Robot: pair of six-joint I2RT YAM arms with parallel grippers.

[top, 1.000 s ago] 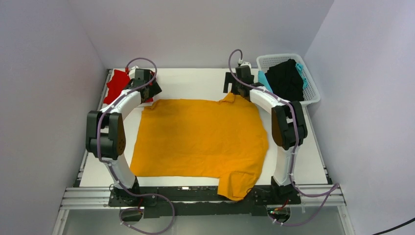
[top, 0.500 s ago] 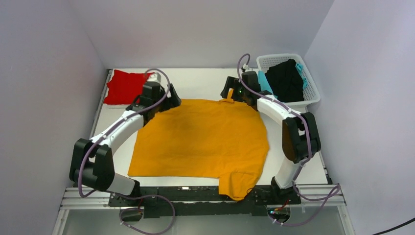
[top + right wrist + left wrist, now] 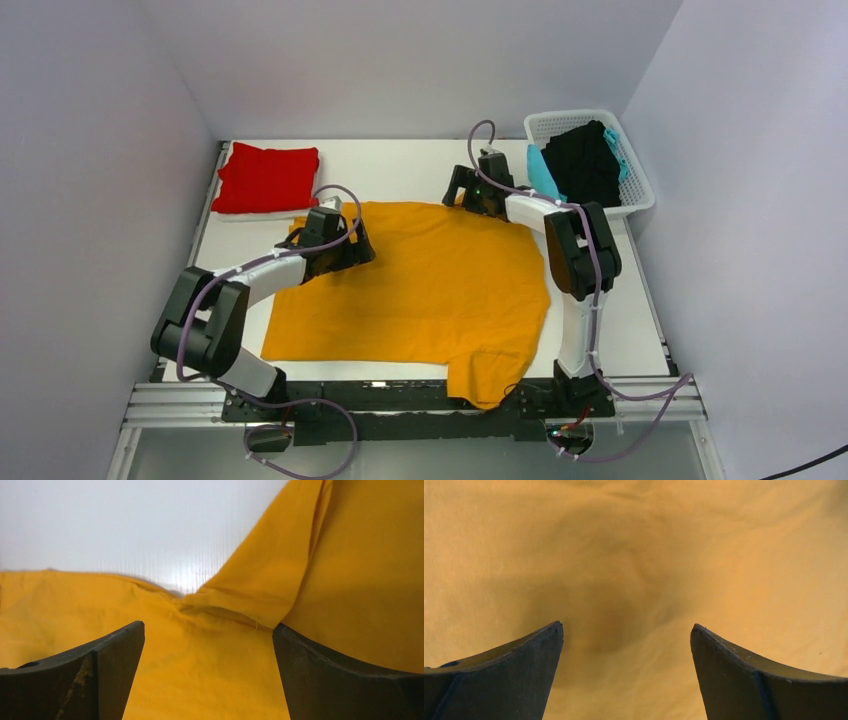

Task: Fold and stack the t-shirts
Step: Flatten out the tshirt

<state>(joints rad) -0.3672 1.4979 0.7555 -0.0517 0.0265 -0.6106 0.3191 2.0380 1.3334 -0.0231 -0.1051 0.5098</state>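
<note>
The left gripper [image 3: 352,250] hangs low over the far-left part of the orange t-shirt [image 3: 430,290], jaws spread wide w/ nothing btwn them. The right gripper [image 3: 462,190] gapes too, at the shirt's far edge, where a fold rises off the white table [image 3: 400,165]. The shirt lies spread mid-table. Folded red t-shirt [image 3: 265,178] far left; white basket [image 3: 642,195] w/ black garment [image 3: 585,160] far right.
</note>
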